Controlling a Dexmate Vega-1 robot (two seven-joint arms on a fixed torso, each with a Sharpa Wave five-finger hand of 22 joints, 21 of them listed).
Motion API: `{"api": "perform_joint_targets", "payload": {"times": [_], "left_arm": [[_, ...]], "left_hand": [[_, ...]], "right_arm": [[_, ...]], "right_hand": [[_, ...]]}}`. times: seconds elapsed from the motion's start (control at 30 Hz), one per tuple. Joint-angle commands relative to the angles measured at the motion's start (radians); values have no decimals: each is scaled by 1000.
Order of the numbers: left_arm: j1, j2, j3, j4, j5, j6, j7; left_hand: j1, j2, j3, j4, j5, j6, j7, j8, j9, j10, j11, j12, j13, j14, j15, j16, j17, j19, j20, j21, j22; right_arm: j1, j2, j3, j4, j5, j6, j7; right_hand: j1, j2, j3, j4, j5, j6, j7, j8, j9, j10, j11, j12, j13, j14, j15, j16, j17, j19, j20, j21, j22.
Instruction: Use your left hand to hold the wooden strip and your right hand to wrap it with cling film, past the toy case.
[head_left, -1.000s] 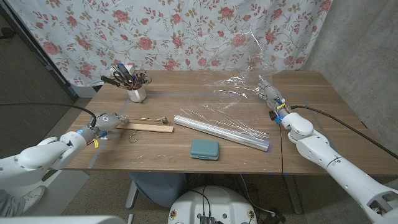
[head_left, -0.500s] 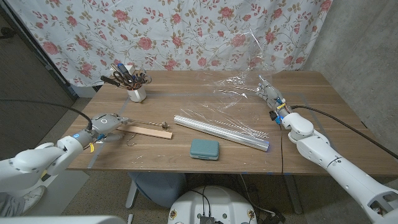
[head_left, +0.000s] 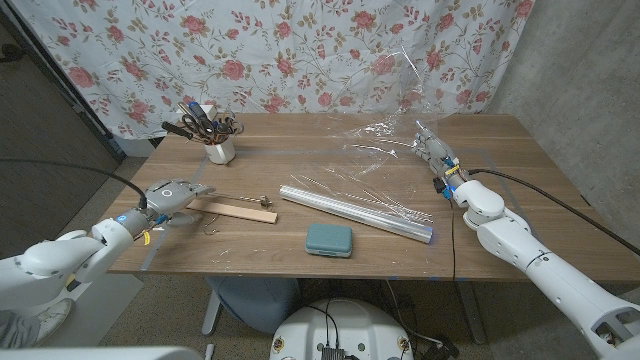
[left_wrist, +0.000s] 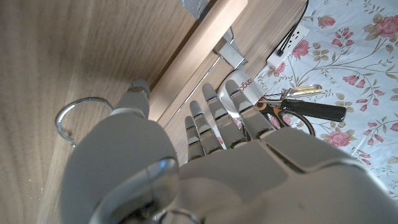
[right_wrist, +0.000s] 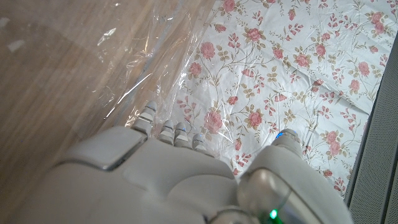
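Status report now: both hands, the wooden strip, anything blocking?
Left hand at the end of the flat wooden strip, grip unclear. Right hand holds clear cling film lifted. Teal toy case and film roll lie between.

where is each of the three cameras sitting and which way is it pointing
Head view: on the robot's head, looking down over the table; both arms enter from the bottom corners, left hand at the wooden strip, right hand in the cling film.
Left wrist view: on the left wrist, looking along the back of the left hand at the strip and a metal hook.
Right wrist view: on the right wrist, looking past the right hand into the film and floral curtain.
Shared: head and left wrist views both show the strip.
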Motion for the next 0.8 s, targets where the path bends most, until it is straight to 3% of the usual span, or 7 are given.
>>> {"api": "perform_joint_targets", "payload": {"times": [0.03,0.33,0.53,0.8], "left_arm": [[-17,-15,4,14,2,22,-75],[-31,-27,11,10,17,33,-138],[-34,-36,9,5,-4,37,-166],[-45,-45,17,2,17,50,-216]], "left_hand": [[-2,-11,-2,-2,5,26,5,7,1,-3,0,-4,-4,-8,7,-13,-10,-3,1,-2,0],[-1,-18,3,-4,6,64,5,19,-3,53,-13,9,-15,-13,7,-35,-48,14,-3,4,-7],[-24,-6,12,11,4,114,6,33,-9,102,-24,20,-22,77,-21,-24,-95,49,-6,18,-13],[-39,-2,16,15,4,155,16,46,-11,143,-28,35,-21,125,-27,-22,-121,70,-10,27,-13]], "right_arm": [[-8,-3,5,-4,3,2,-4],[-2,0,2,2,1,2,-1],[1,2,0,8,1,4,3],[2,4,1,11,2,2,1]], "right_hand": [[-1,9,1,-8,2,-14,-3,3,0,0,0,5,-1,-6,1,4,0,0,0,3,3],[-2,9,0,-7,2,-14,-3,3,0,0,0,5,-1,-6,0,4,0,0,0,3,3],[-3,8,0,-7,2,-14,-3,3,0,0,0,5,-1,-6,-1,4,0,0,0,3,3],[-3,9,-1,-7,1,-15,-3,3,0,0,0,5,-1,-7,-1,4,0,0,0,3,3]]}}
